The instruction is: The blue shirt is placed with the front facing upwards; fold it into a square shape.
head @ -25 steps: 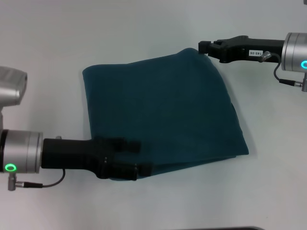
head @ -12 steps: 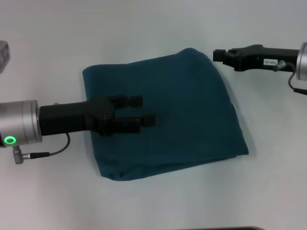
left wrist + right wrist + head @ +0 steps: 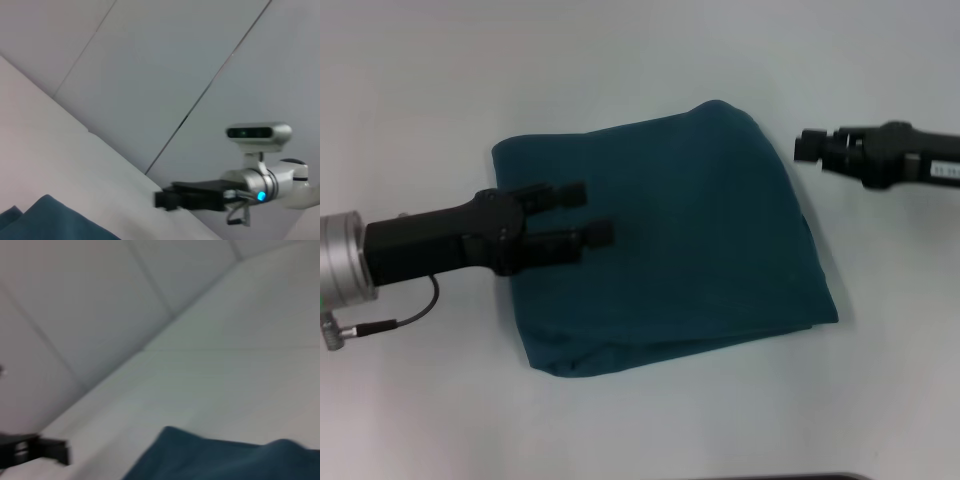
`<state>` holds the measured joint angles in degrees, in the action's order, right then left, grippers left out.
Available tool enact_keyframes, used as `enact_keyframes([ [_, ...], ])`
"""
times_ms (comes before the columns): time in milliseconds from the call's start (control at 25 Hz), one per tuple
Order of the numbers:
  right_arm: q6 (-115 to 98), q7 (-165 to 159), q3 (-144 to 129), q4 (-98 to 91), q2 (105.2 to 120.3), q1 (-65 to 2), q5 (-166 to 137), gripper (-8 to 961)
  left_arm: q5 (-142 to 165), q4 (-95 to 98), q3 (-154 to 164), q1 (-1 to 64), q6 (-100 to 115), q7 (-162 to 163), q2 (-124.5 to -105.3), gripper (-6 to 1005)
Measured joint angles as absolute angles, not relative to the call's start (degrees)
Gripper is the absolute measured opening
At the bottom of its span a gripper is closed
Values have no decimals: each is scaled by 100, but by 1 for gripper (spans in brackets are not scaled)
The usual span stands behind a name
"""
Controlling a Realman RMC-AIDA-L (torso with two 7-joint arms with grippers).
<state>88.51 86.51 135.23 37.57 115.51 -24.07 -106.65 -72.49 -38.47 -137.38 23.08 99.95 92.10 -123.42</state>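
The blue shirt (image 3: 680, 240) lies folded into a rough square on the white table, plain side up, with no lettering showing. My left gripper (image 3: 588, 212) is open and empty, with its fingers (image 3: 555, 194) spread over the shirt's left part. My right gripper (image 3: 808, 148) hangs just right of the shirt's far right corner, apart from the cloth. The left wrist view shows a shirt corner (image 3: 45, 220) and the right gripper (image 3: 167, 199) farther off. The right wrist view shows a shirt edge (image 3: 225, 460).
The white table (image 3: 650, 60) surrounds the shirt on all sides. A dark strip (image 3: 770, 477) runs along the table's near edge. Pale wall panels (image 3: 150, 60) stand behind the table.
My left gripper rose from the shirt's near left corner to over its left part, then drew back left. My right gripper pulled away to the right from the far right corner.
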Motion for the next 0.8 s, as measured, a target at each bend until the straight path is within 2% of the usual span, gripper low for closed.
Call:
enact_keyframes([
  [80,9403,9275,13612,3721,11583,-2271,-10678,162,-7243,-3853,-13749,2197,10045,9016,-12339,912],
  [320,9863,9766,13606,3674,11642,-2187,-10689,384,-7251,-3870,-13761,1956,10160,8797,-12263,908],
  [560,10013,9846,13399,3667,11661,-2293,-10703,517,-7238,-3823,-13838,1874,10338,8769,-12155,904],
  [800,9953,9835,13222,3665,11691,-2377,-10708,655,-7194,-3815,-13841,1808,10444,8807,-12125,904],
])
